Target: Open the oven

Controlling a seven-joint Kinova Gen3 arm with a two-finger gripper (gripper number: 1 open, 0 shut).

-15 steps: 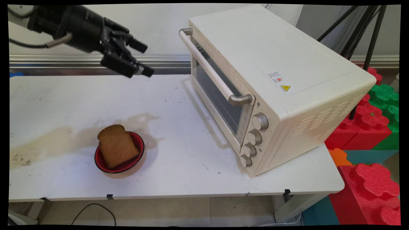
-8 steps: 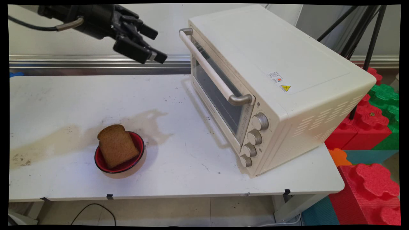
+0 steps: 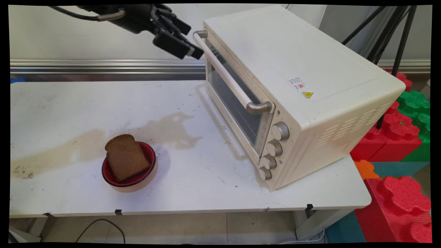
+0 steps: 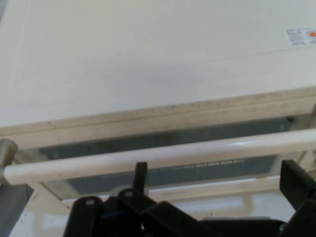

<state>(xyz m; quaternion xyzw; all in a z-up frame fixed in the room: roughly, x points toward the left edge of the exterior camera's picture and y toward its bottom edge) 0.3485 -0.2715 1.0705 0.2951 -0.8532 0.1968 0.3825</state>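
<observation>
My black gripper [image 3: 195, 41] is open, up in the air right beside the far end of the toaster oven's pale bar handle [image 3: 227, 74]. The cream toaster oven [image 3: 293, 69] stands on the right of the white table [image 3: 69, 103] with its glass door shut. In the hand view the handle [image 4: 163, 157] runs across just above my gripper [image 4: 217, 177], whose fingers [image 4: 141, 173] stand apart below it without touching it. A slice of brown bread [image 3: 125, 158] leans in a red bowl [image 3: 150, 152] near the table's front left, far from the gripper.
Several round knobs [image 3: 274, 148] run down the oven's front right edge. Red and green foam blocks [image 3: 403, 137] are stacked beyond the table's right end, and black tripod legs [image 3: 396, 34] stand behind the oven. A brownish stain [image 3: 51, 155] marks the table left of the bowl.
The gripper has travelled right and upward from above the table's left part to the far end of the oven handle, staying open. Bread, bowl and oven have not moved.
</observation>
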